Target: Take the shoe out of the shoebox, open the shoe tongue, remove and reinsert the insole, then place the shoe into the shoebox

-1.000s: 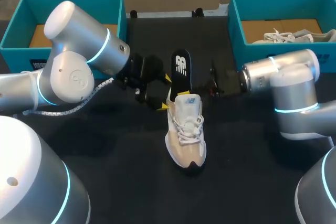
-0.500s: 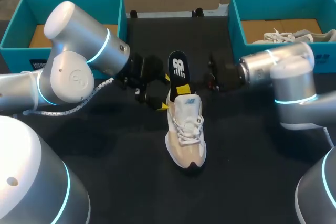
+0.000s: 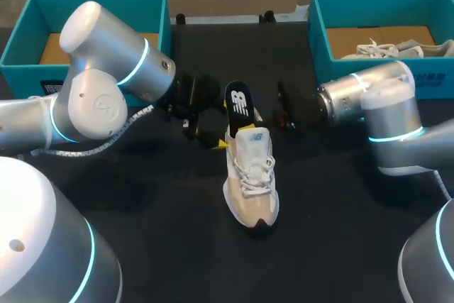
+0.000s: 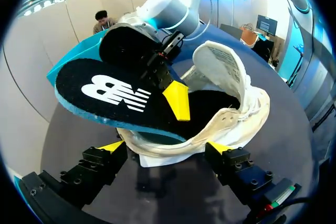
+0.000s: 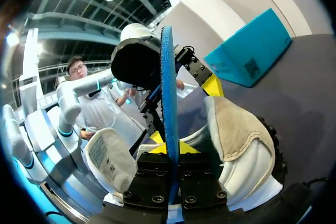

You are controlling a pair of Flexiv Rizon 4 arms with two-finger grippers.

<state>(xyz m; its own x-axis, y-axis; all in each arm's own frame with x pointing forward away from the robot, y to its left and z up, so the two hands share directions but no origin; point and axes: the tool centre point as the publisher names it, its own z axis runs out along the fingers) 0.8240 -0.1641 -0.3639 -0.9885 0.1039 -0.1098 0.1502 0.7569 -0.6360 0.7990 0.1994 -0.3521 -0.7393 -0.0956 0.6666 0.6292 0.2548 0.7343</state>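
The shoe (image 3: pixel 250 175) stands in the middle of the black table (image 3: pixel 177 246), toe toward the near edge, with bare tabletop open on its near side and to both sides of the toe. Its far end is crowded. The left gripper (image 4: pixel 165 148) comes in from the left with its fingers set wide against the heel from both sides, gripping it. The right gripper (image 5: pixel 169 149) comes in from the right and pinches the insole (image 3: pixel 240 104) on edge. The insole's near part sits in the shoe's opening and the rest rises out toward the far side. The tongue (image 4: pixel 220 66) stands up behind the laces. The left shoebox (image 3: pixel 21 69) sits at the far left corner, its near wall just behind the left arm (image 3: pixel 99 97). The right shoebox (image 3: pixel 319 47) sits at the far right, holding a second shoe (image 3: pixel 397 49); the right arm (image 3: pixel 383 118) lies along its near wall. A white logo marks the insole's black top, a printed label lines the tongue's inner face, and both boxes carry labels on their near walls, all too fine to read.
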